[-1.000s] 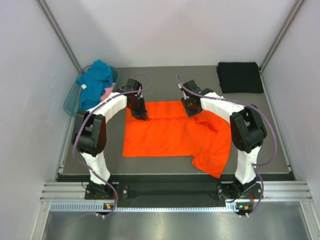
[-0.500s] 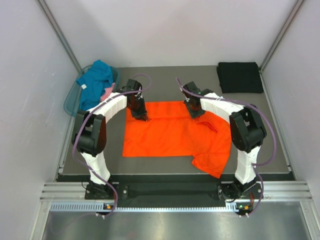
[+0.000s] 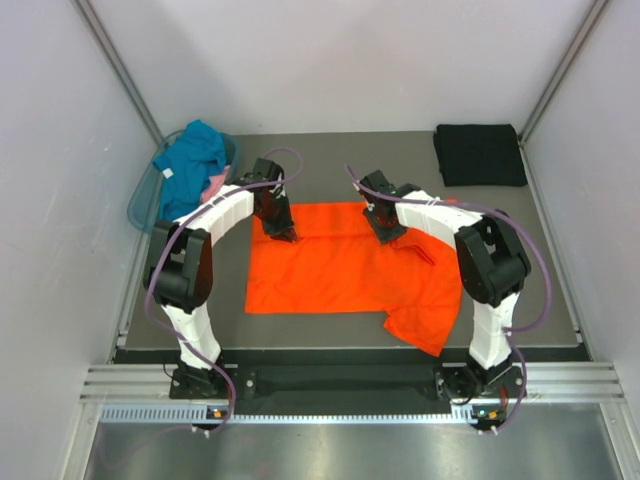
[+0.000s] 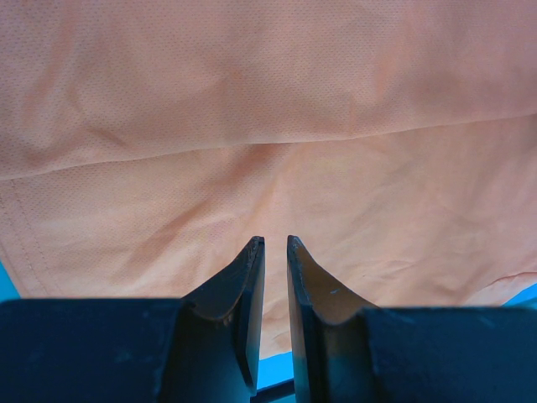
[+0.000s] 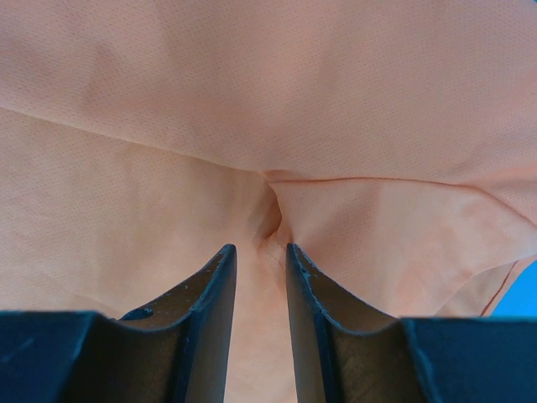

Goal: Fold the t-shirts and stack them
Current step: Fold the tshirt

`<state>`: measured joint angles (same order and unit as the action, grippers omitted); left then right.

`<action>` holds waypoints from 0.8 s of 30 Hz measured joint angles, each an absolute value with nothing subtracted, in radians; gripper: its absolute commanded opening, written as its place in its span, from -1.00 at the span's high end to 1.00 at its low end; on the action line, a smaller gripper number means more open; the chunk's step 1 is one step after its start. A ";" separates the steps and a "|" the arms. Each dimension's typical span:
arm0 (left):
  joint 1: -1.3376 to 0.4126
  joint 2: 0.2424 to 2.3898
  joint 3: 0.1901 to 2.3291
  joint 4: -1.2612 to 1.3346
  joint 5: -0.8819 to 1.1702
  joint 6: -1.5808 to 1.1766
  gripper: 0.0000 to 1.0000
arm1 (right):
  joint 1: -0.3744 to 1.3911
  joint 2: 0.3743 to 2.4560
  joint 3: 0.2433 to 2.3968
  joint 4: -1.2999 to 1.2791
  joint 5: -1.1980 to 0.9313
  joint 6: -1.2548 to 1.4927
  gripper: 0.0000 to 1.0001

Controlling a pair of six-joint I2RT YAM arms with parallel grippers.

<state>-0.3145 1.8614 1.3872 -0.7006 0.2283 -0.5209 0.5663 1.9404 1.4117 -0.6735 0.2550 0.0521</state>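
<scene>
The bright orange t-shirt lies spread on the grey table, with its right sleeve rumpled toward the near right. My left gripper hovers just above its far left part, the jaws nearly closed over the orange cloth. My right gripper is down on the far edge right of centre, and the cloth puckers under its narrow jaws. In the wrist views, neither the left gripper nor the right gripper pinches fabric. A folded black t-shirt lies at the far right corner.
A translucent blue-green basket at the far left holds a teal t-shirt and a pink one. Grey walls close in on both sides. The table's front edge runs just past the shirt's near hem.
My right gripper has shifted slightly right and nearer by the shirt's far edge. The left gripper has not moved.
</scene>
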 measured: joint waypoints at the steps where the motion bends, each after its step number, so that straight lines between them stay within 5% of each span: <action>1: -0.315 1.861 1.387 -0.701 0.228 -0.521 0.56 | 0.567 1.940 1.409 -0.672 0.259 0.052 0.39; 7: -0.315 1.862 1.387 -0.700 0.232 -0.521 0.56 | 0.567 1.940 1.388 -0.673 0.268 0.046 0.65; 15: -0.314 1.862 1.387 -0.699 0.236 -0.522 0.56 | 0.567 1.940 1.376 -0.666 0.270 0.044 0.46; 24: -0.314 1.874 1.387 -0.695 0.245 -0.522 0.55 | 0.566 1.966 1.377 -0.665 0.286 0.044 0.51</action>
